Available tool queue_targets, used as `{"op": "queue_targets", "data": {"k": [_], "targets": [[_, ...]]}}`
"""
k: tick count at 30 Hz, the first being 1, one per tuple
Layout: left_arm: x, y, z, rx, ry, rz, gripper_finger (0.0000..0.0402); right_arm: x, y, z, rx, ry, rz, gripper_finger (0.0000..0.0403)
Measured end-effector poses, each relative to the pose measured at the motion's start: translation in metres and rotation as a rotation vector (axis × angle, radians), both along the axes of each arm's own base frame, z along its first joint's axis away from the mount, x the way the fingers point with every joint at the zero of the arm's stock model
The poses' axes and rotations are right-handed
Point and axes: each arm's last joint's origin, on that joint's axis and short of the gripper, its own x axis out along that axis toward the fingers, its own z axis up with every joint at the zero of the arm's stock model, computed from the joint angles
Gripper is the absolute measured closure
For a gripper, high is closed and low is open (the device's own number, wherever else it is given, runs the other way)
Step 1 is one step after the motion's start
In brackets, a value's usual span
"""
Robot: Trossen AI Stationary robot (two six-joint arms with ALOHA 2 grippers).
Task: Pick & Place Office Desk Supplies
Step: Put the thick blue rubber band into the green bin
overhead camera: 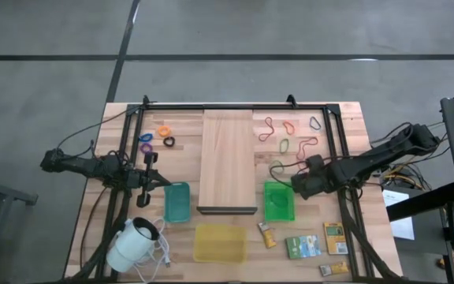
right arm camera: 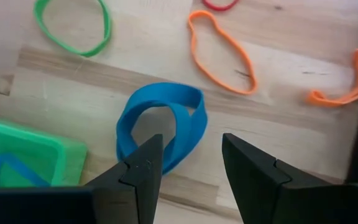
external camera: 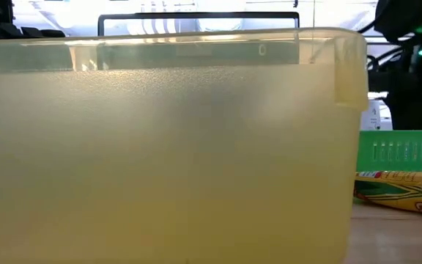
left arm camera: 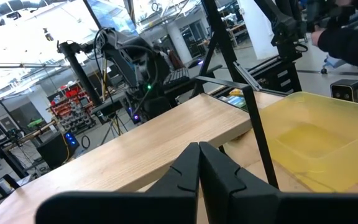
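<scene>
bench [overhead camera: 227, 150] of pale wood planks, carrying loose bands, rings, trays and packets.
right pincer [right arm camera: 188, 163] spread, fingers apart just above a flat blue rubber band [right arm camera: 161, 124] twisted into a loop, lying on the wood beside the corner of a green ribbed plastic tray [right arm camera: 23, 158]; thin green loop [right arm camera: 73, 26] and orange loop [right arm camera: 222, 53] lie farther off. left pincer [left arm camera: 199, 171] pressed together, holding nothing, near a teal tray [overhead camera: 176, 201]. translucent yellow tray [overhead camera: 220, 242] at the front edge; small orange, purple and black rings [overhead camera: 158, 137] close together on the left; long smooth wooden board [overhead camera: 227, 162] between.
</scene>
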Motion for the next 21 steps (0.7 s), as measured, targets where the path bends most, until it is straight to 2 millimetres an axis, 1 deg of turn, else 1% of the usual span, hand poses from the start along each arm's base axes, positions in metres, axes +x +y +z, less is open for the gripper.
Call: {"op": "queue_targets", "data": {"k": [13, 21], "targets": [[0.000, 0.000, 0.000, 0.000, 0.000, 0.000, 0.0390, -0.006, -0.002, -0.034, 0.028, -0.071, -0.024, 0.0242], [0.000, 0.000, 0.000, 0.000, 0.000, 0.000, 0.0390, -0.008, -0.003, -0.041, 0.039, -0.094, -0.024, 0.0258]]}}
